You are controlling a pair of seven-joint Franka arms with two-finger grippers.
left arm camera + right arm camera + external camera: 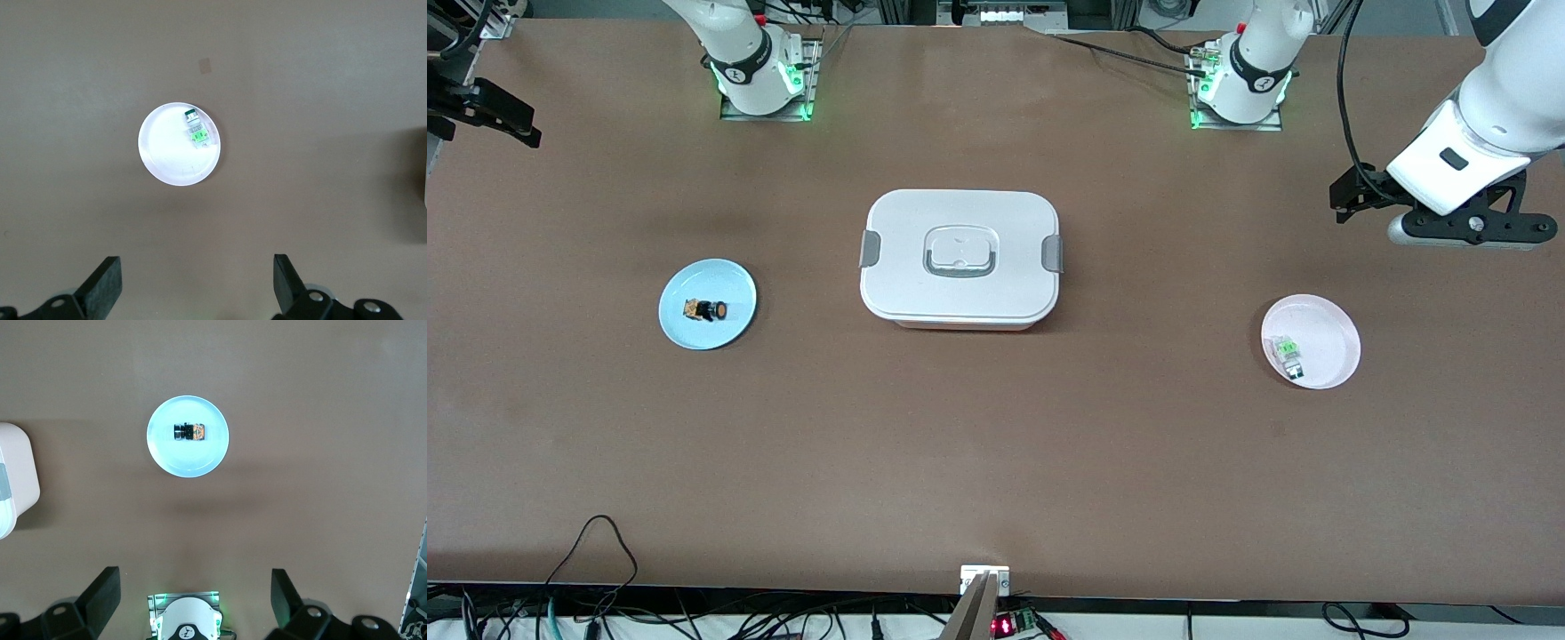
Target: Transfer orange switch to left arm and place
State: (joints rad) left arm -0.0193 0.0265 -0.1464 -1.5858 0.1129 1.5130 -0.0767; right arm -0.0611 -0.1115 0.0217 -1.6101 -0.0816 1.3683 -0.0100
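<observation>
Orange switch (705, 310) lying on blue plate (734, 283), toward right arm's end, well apart from white box (959, 256). Right gripper (193, 600) raised above, fingers wide, empty. Left gripper (197, 287) likewise over pink plate (1329, 324).

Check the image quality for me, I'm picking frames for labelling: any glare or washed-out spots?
Left wrist view: the pink plate blows out to near white, though the green-and-clear component stays legible. Right wrist view: the blue plate is bright, the orange switch readable. Front view: even light, soft shadow under the box.
</observation>
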